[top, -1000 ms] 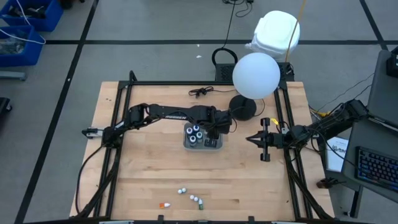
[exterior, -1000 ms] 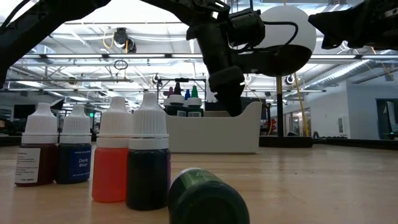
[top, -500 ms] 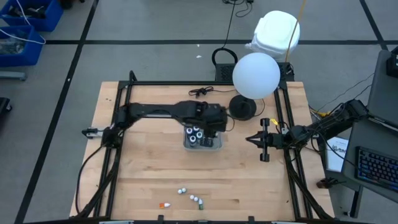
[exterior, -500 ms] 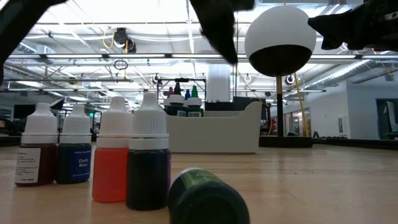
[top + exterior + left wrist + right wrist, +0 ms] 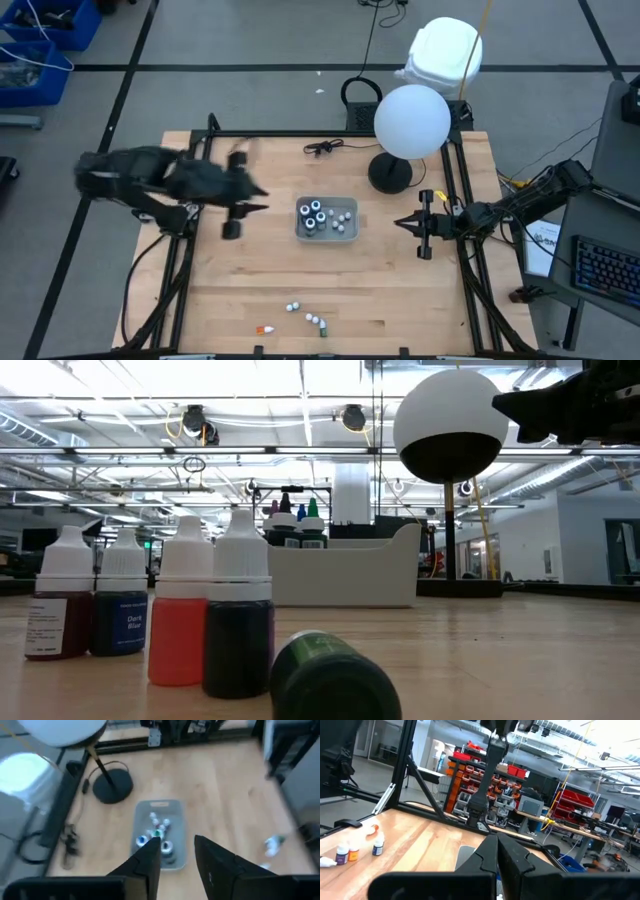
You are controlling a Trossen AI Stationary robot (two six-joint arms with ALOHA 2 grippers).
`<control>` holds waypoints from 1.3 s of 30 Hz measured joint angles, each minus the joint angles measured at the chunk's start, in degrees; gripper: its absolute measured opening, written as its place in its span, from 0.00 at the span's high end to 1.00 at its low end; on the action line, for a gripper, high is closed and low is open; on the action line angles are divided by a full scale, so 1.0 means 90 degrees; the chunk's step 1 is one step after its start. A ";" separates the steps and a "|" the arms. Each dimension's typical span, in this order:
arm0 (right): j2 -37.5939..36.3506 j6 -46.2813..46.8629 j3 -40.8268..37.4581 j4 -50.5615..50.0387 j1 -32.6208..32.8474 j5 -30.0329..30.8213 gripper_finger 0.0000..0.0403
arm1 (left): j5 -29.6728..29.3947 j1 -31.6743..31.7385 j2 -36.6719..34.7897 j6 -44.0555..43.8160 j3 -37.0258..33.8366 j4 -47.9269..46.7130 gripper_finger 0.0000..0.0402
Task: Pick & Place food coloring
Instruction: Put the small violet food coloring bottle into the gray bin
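**Bottles in the tray and at the table edge, both grippers empty**

High view: the grey tray point(image 5: 327, 221) lies in the middle of the wooden table point(image 5: 400, 290). In it stand food coloring bottles point(image 5: 315, 216), packed close, so their number is hard to make out. More small bottles point(image 5: 308, 321) lie loose well apart from the tray, at the table's near edge. The left gripper point(image 5: 243, 197) is blurred, left of the tray and apart from it; its fingers look apart with nothing between them. The right gripper point(image 5: 403, 224) is right of the tray, fingers together.

Low view: four upright bottles point(image 5: 160, 615) and one lying dark green bottle point(image 5: 335, 678) stand in front of the tray, whose wall hides most of its contents. The lying one is cut off below.

Left wrist view: the two fingers point(image 5: 149, 862) stand apart, empty, and the tray is beyond them.

Right wrist view: the fingers point(image 5: 512, 857) are pressed together and partly hide the tray.
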 joint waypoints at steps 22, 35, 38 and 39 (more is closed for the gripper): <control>0.0000 0.0041 0.0002 0.0097 -0.0002 -0.0049 1.00 | -0.0165 -0.0490 -0.6023 0.2109 -0.8026 0.6421 0.99; 0.0006 0.0267 0.0002 0.0036 -0.0001 -0.0056 1.00 | 0.0324 -0.0115 -0.7640 0.2166 -0.9140 0.6308 0.99; 0.0007 0.0267 0.0002 0.0034 -0.0002 -0.0057 1.00 | 0.0391 -0.0031 -0.7628 0.1892 -0.9498 0.6507 0.99; 0.0007 0.0268 0.0002 0.0034 0.0000 -0.0055 1.00 | 0.0392 -0.0007 -0.7620 0.1864 -0.9610 0.6568 0.99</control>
